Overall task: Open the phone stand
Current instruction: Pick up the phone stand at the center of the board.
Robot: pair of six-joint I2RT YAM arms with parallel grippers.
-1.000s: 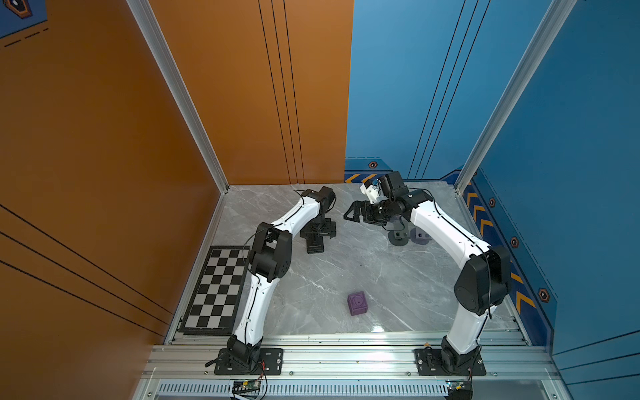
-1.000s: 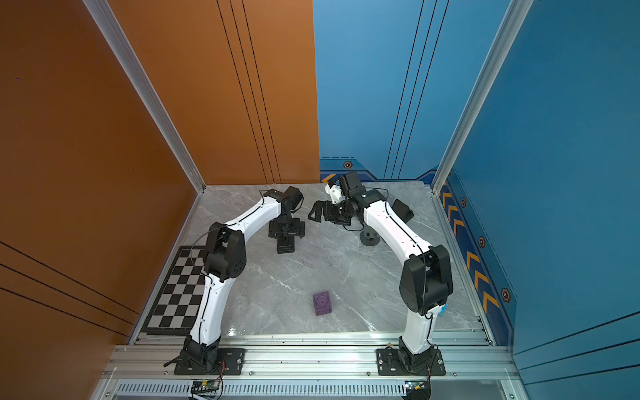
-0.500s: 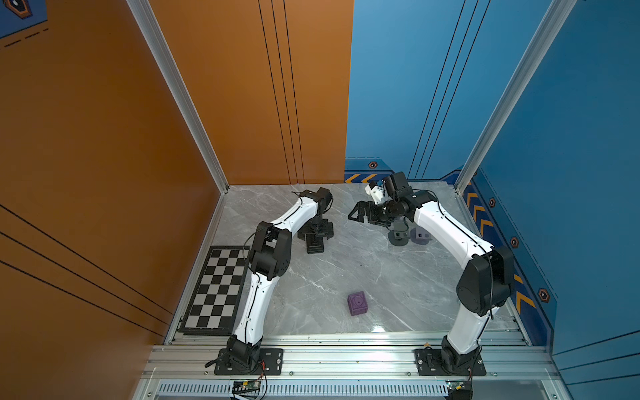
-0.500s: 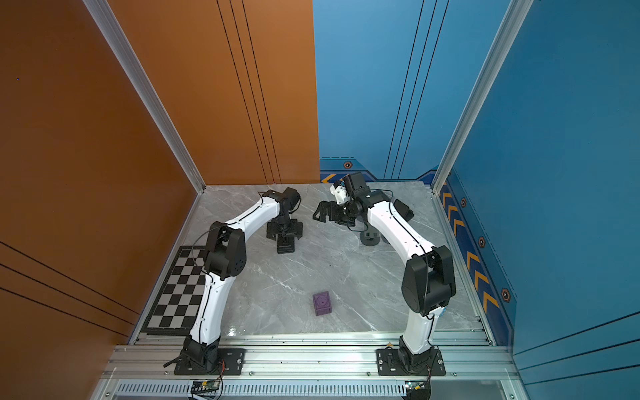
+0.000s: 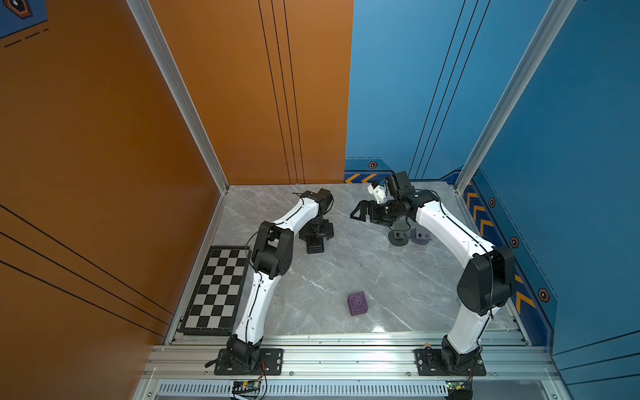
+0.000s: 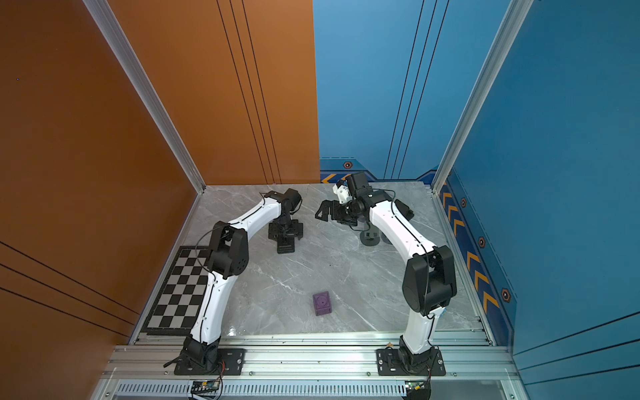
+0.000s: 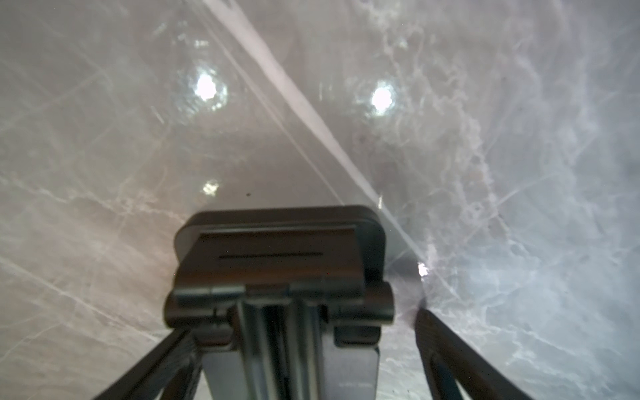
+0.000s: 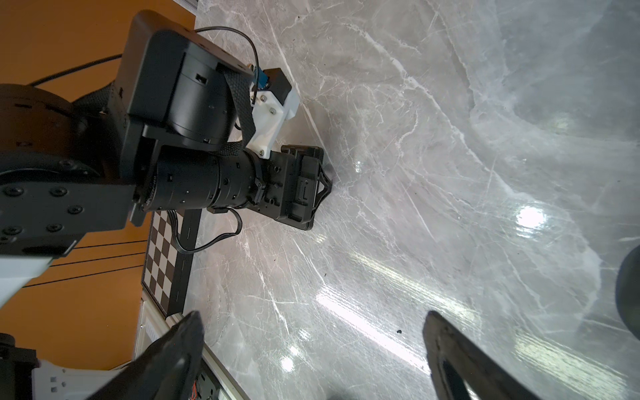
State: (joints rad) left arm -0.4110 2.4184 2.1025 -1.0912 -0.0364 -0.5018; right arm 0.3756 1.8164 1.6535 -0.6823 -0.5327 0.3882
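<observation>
Starting nearest my base, low in both top views, a purple cube [image 5: 357,303] sits alone on the marble and a chequered board [image 5: 216,287] lies at the lower left; I judge neither belongs to this job. Further in, left of centre, the stand [image 5: 316,245] lies flat on the table [image 5: 346,263], dark and, as far as I can tell, folded shut. My left pincer [image 5: 317,234] points straight down over its far end. In the left wrist view the stand [image 7: 277,249] fills the lower middle of the frame and the left pincer [image 7: 301,322] straddles it with its fingers apart. One finger [image 7: 166,349] is close against the stand's side, though I cannot tell if it touches. The other finger [image 7: 446,346] stands clear of it with marble showing between, so nothing is clamped. Further back, right of centre, my right pincer [image 5: 358,211] hangs above the table, spread wide and empty, well apart from the stand. Its wrist view shows mostly bare marble between the fingers. A small grey piece [image 5: 398,237] stands just beneath that arm. By my reckoning the task has hardly begun. I am placed over the stand, but gripping it and swinging it open are all left to do.
</observation>
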